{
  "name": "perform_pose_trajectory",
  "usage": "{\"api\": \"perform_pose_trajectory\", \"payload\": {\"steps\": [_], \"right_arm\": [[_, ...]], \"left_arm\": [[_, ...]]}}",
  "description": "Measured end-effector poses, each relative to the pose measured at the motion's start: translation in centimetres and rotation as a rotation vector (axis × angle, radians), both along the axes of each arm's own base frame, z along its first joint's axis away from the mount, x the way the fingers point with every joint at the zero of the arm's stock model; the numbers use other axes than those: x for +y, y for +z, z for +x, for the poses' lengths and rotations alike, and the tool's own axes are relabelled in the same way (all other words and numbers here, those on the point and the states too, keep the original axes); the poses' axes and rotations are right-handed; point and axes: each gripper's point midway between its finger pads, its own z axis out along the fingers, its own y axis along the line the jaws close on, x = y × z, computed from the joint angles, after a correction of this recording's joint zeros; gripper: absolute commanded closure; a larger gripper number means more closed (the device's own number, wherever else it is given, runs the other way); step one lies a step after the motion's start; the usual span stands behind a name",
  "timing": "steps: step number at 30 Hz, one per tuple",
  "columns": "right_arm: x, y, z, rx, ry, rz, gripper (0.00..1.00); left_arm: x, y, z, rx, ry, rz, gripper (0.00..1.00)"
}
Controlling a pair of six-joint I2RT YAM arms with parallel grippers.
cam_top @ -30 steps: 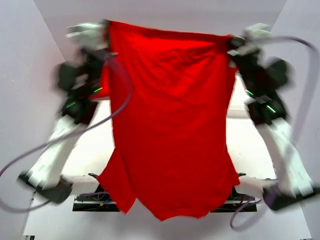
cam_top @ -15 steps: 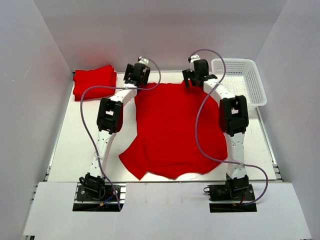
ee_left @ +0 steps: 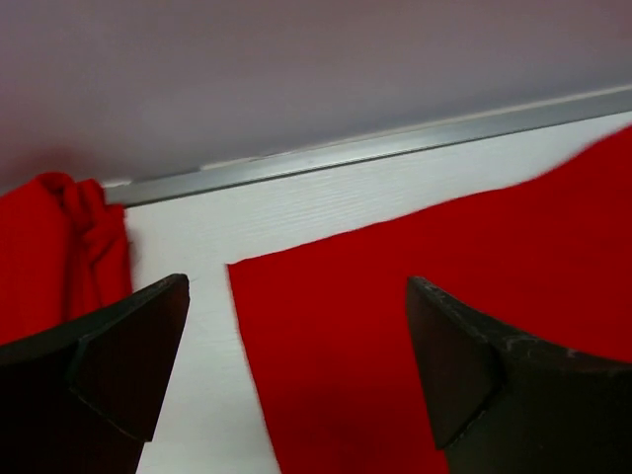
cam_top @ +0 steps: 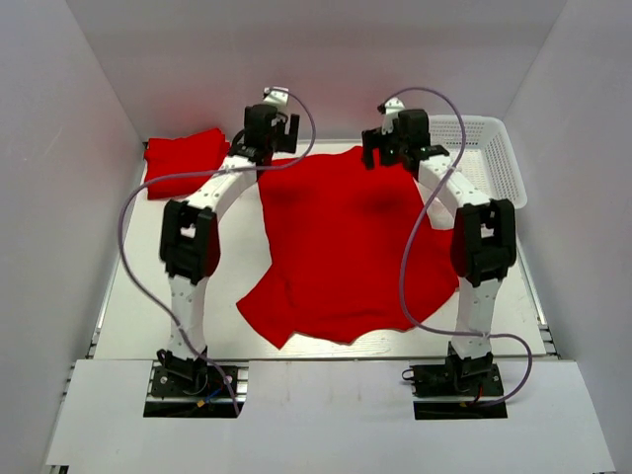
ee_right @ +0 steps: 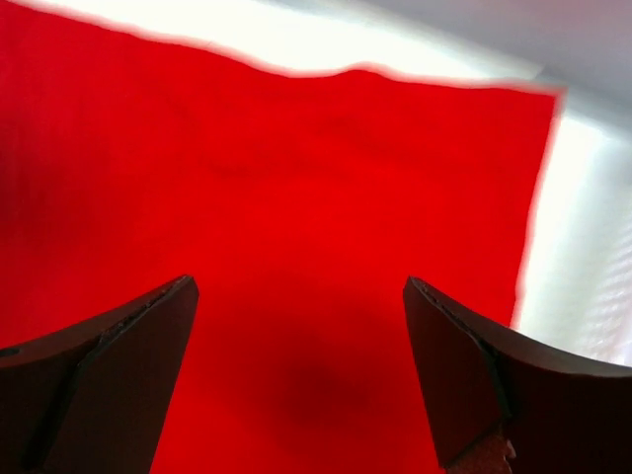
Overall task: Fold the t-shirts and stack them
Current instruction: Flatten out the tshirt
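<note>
A red t-shirt (cam_top: pixel 346 247) lies spread flat across the middle of the table, hem at the far side, collar and sleeves toward the arms' bases. My left gripper (cam_top: pixel 269 138) hovers open above its far left corner (ee_left: pixel 296 296), holding nothing. Over the far right corner (ee_right: pixel 474 148) my right gripper (cam_top: pixel 395 146) hangs open too, with only red cloth below its fingers. More red t-shirts (cam_top: pixel 183 158) lie folded at the far left, also seen in the left wrist view (ee_left: pixel 59 247).
A white mesh basket (cam_top: pixel 489 158) stands at the far right corner. White walls close in the table on the left, right and back. A metal rail (ee_left: pixel 375 148) runs along the table's far edge.
A second ago both grippers held the shirt stretched up in the air. It has since been laid flat and let go, and both grippers have opened and lifted slightly.
</note>
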Motion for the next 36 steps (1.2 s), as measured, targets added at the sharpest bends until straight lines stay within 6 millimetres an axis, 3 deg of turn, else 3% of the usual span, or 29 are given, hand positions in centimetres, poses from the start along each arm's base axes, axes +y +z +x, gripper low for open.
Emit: {"api": "perform_pose_trajectory", "payload": {"steps": [3,5,7,10,12,16,21,27,31,36], "right_arm": [[0.6,-1.5,-2.5,0.064,0.023,0.040,0.10],[0.4,-3.4,-4.8,0.134,0.018,0.059,0.10],[-0.2,-6.0,-7.9,0.225,0.000,0.073,0.10],[-1.1,-8.9,-12.5,0.339,-0.038,0.093,0.10],[-1.7,-10.4,-15.5,0.408,-0.067,0.104,0.10],[-2.4,-12.2,-19.2,0.492,-0.115,0.134,0.10],[-2.6,-13.4,-20.4,0.537,-0.149,0.153,0.10],[-2.2,-13.5,-19.5,0.536,-0.167,0.175,0.10],[-1.4,-13.4,-17.6,0.525,-0.153,0.189,0.10],[0.8,-13.1,-15.3,0.506,-0.059,0.199,0.10]], "left_arm": [[-1.3,0.3,-4.1,0.038,-0.082,-0.071,0.00],[-2.1,-1.1,-6.2,0.081,-0.136,-0.103,0.00],[-2.8,-3.1,-6.9,0.133,-0.167,-0.120,0.00],[-3.4,-6.0,-6.1,0.195,-0.170,-0.121,0.00],[-4.1,-7.7,-4.1,0.214,-0.160,-0.115,0.00],[-4.1,-11.7,-0.7,0.243,-0.097,-0.076,0.00],[-2.8,-16.5,-0.8,0.319,-0.019,-0.034,0.00],[-0.7,-16.9,-2.1,0.342,0.091,-0.051,0.00],[2.2,-17.0,-7.3,0.415,0.235,-0.075,0.00],[5.7,-17.7,-17.3,0.545,0.378,-0.131,0.00]]}}
